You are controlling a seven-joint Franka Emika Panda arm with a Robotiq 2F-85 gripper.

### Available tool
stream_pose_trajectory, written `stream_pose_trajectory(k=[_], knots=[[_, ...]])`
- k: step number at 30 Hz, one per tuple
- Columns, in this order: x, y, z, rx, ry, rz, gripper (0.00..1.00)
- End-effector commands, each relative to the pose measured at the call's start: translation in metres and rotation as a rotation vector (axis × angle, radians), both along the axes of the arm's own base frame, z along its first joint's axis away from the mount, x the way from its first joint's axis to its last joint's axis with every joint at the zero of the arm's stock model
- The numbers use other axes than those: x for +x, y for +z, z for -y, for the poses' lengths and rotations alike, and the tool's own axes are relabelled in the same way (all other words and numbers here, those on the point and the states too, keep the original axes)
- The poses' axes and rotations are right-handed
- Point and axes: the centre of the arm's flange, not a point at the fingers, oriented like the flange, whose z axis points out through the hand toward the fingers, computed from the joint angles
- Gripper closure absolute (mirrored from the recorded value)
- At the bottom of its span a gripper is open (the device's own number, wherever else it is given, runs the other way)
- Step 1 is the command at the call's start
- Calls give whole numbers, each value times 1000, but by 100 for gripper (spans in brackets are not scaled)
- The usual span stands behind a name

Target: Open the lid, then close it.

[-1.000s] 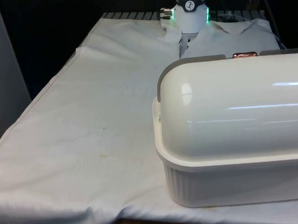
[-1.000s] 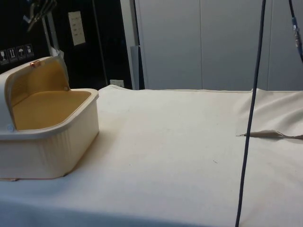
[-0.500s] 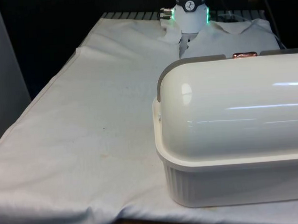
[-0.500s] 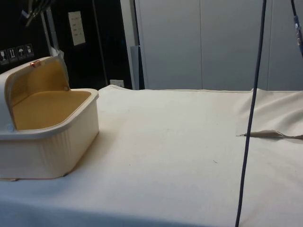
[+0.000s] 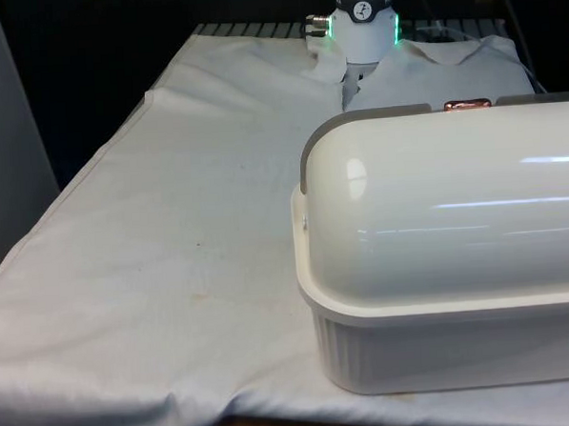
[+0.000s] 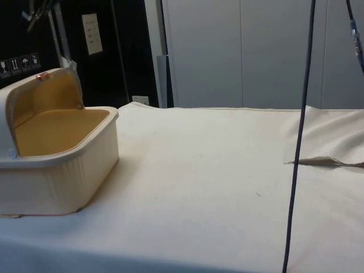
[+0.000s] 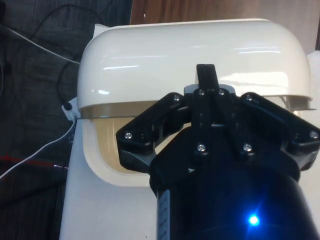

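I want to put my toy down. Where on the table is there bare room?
The white cloth lies bare across the front view's left, beside the bread box. In the side view it stretches bare from the box to a fold in the cloth. The crowded corner is the box itself, its lid raised.

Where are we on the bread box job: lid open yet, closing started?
Opening looks done: the lid is rolled back and the bread box shows its tan inside in the side view. In hand: the claw hangs above the box over the lid's edge, near the copper handle; I can't tell whether it grips anything. Left: rolling the lid shut.
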Motion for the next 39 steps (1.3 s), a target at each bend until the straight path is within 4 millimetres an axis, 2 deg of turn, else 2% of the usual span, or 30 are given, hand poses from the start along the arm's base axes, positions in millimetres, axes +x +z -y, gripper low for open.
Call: stream_pose_trajectory(k=[1,11,16,20,21,22,25,26,30,32,33,34,37,39], knots=[[3,0,0,1,0,-11,100],[12,14,0,-8,3,-39,100],[12,13,0,-7,3,-38,99],[12,12,0,-7,3,-38,82],[12,12,0,-7,3,-37,77],[12,12,-1,-6,4,-37,67],[12,12,-1,-6,4,-40,52],[12,11,-1,-6,4,-37,52],[12,11,-1,-5,4,-37,33],[12,11,-1,-5,4,-37,17],[12,11,-1,-6,4,-41,13],[13,12,-1,-6,5,-37,13],[14,10,-2,-6,5,-38,1],[16,8,-4,-6,8,-38,0]])
